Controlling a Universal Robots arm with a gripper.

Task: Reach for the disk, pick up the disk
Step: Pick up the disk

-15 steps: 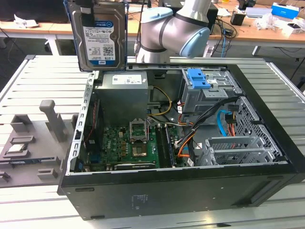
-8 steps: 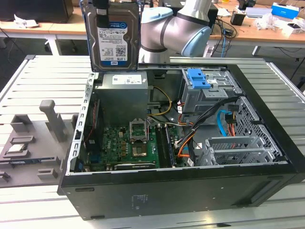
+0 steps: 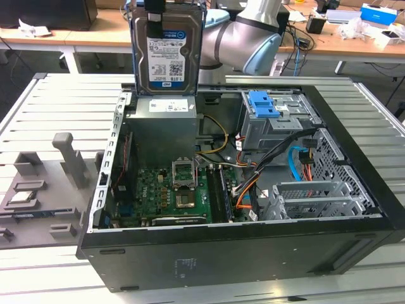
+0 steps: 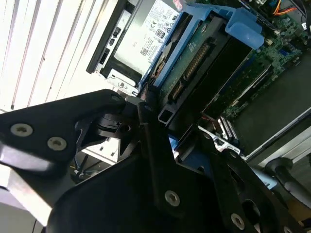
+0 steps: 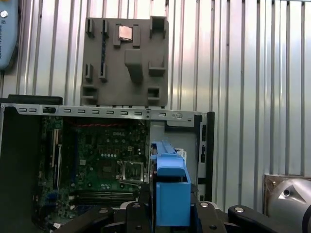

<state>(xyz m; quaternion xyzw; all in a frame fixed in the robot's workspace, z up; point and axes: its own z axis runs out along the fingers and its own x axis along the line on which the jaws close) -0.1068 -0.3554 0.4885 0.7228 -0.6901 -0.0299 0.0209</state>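
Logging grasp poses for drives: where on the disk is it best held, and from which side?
Probably its narrow blue-bracketed end, from above: the disk hangs upright over the open case, and the end effector pinches that end, leaving the label face clear.

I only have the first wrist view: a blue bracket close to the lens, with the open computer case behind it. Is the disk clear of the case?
Observer: Yes. In the exterior view the disk hangs upright above the case, apart from it, with its label facing that camera.
Operator: Is the gripper actually on it?
Observer: The gripper clamps the disk's top edge.
Operator: Any other blue part around?
Observer: A separate blue clip lies on the drive cage inside the case.
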